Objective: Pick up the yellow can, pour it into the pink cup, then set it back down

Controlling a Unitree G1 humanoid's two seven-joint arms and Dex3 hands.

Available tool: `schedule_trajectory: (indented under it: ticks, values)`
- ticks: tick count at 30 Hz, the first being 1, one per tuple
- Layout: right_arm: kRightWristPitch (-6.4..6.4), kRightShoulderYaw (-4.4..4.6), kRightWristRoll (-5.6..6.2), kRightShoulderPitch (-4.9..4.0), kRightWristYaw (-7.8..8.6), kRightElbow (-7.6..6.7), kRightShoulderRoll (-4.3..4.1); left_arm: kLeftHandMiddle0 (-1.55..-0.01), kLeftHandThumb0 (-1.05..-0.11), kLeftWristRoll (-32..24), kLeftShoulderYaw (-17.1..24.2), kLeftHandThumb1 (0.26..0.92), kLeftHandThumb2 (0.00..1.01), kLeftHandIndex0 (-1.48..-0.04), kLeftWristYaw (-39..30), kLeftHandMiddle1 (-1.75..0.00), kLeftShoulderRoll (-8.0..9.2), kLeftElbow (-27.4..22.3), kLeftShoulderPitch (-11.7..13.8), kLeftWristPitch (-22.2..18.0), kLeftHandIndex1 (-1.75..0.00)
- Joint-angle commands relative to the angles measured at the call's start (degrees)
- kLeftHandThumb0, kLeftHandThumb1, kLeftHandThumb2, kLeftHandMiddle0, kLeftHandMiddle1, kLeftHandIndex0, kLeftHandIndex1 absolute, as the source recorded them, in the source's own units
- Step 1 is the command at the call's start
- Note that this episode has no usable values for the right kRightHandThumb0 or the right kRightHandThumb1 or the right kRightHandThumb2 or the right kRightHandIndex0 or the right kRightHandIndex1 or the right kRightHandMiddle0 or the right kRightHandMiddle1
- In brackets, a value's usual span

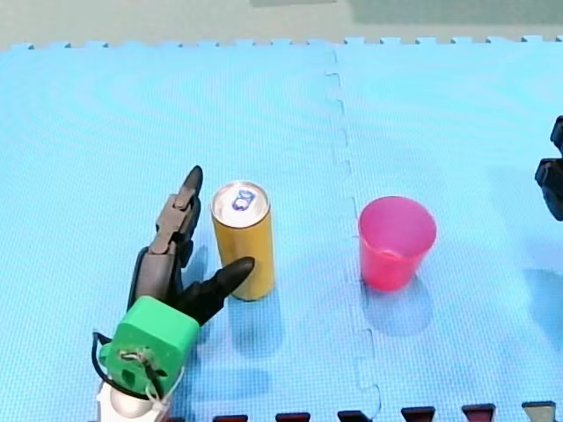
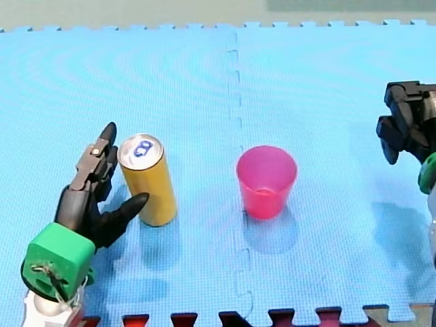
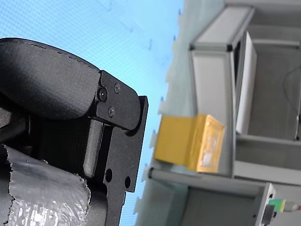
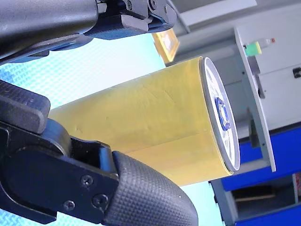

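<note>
The yellow can (image 1: pixel 244 242) stands upright on the blue foam mat (image 1: pixel 132 114), left of centre, with its silver top facing up. My left hand (image 1: pixel 208 232) comes in from the near left and brackets the can: the fingers (image 1: pixel 180 211) rise just left of it and the thumb (image 1: pixel 230 274) reaches across its lower front. The second wrist view shows the can (image 4: pixel 150 127) lying between those fingers, which are not closed on it. The pink cup (image 1: pixel 396 242) stands upright to the right of the can, past the mat seam. My right hand (image 2: pixel 405 122) hangs at the far right edge and holds nothing.
A jigsaw seam (image 1: pixel 343 158) runs from front to back between can and cup. The mat's near edge (image 1: pixel 413 411) has dark notches. In the first wrist view a grey cabinet frame (image 3: pixel 211 94) and a yellow block (image 3: pixel 188 143) lie beyond the mat's edge.
</note>
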Motion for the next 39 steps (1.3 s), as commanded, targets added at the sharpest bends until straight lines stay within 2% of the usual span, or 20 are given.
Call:
schedule_trajectory:
  ticks: [1,14,24,29,39]
  values:
    - [0.26,-0.18,0.2,-0.25,-0.03,0.02,-0.04,-0.22,-1.048,0.04,0.06,0.903,0.0,-0.19,0.15,0.0,0.25,0.09,-0.22,-0.33,0.0]
    - [0.83,-0.13,0.19,-0.35,-1.83,-0.25,0.41,-0.21,-1.048,0.45,-0.15,0.907,0.0,-0.19,0.53,0.0,0.36,-0.19,0.04,-0.37,0.0]
    - [1.16,0.02,0.09,-0.45,-2.23,-0.28,0.36,-0.23,-1.048,0.52,-0.18,0.91,0.0,-0.2,0.64,-0.01,0.44,0.13,0.04,-0.44,0.0]
    - [1.38,0.06,0.08,-0.51,-2.29,-0.24,0.3,-0.29,-1.048,0.55,-0.16,0.887,0.0,-0.22,0.85,-0.03,0.38,0.11,0.07,-0.63,-0.01]
    - [1.41,0.15,0.01,-0.46,-2.32,-0.27,0.33,-0.3,-1.048,1.04,-0.61,0.879,0.0,-0.23,0.69,-0.03,0.66,-0.62,0.49,-0.17,-0.01]
